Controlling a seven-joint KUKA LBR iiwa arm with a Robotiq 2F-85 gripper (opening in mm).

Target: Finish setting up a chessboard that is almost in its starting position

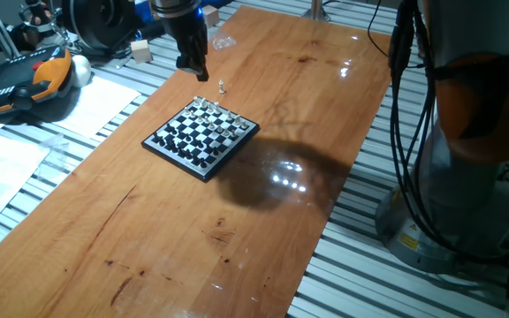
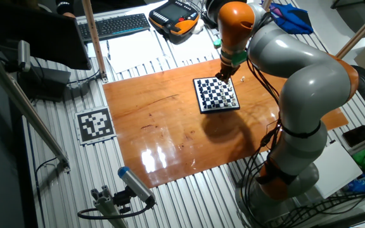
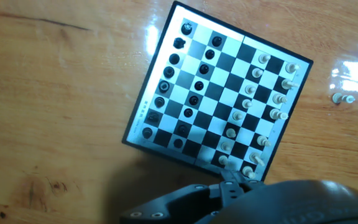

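One chessboard lay flat, skewed to the bench edges, one pale piece standing off-board; hand hovered, gripper closed.

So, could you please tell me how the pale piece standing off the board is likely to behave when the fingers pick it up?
The pale piece is tiny and slim, so it is probably very light and easy to knock away. It seems to stand upright on the glossy wooden table, so it may tip or slide. Its narrow shape probably tips easily once stood on the chessboard.
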